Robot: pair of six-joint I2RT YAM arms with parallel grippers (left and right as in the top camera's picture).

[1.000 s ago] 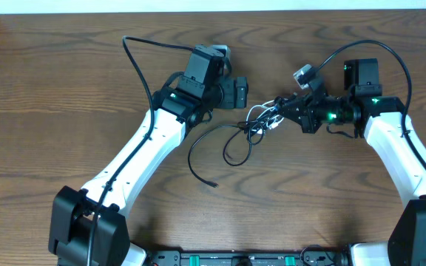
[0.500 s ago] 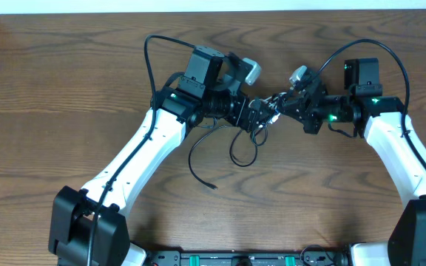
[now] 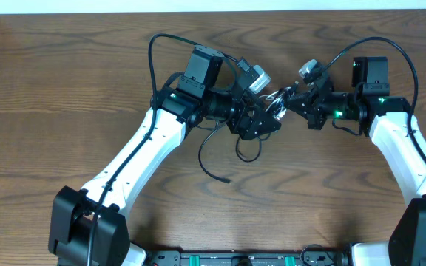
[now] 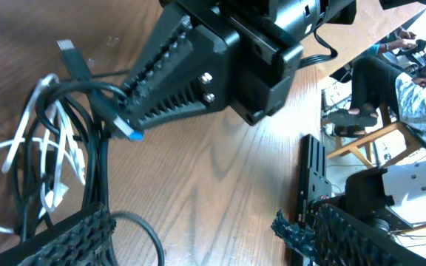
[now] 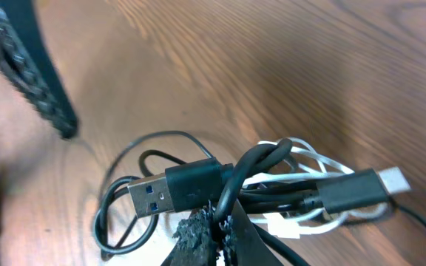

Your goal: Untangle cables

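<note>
Right gripper (image 3: 290, 102) clamped tight on the tangled cables (image 5: 268, 193); the bundle sits just above centre of the overhead frame. Left gripper (image 3: 266, 122) is spread wide, right beside the bundle, nothing pinched. One black cable end (image 3: 217, 168) trails lower-left over the surface (image 3: 65, 89).

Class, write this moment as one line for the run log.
task: untangle cables | right tool: shut on cables | left tool: open, near cables

Right gripper (image 4: 122, 120) clamped on the cables (image 4: 95, 159) by a blue-tipped plug (image 4: 125, 132) — black and white, tangled — left gripper (image 4: 198, 240) gaping below.
</note>
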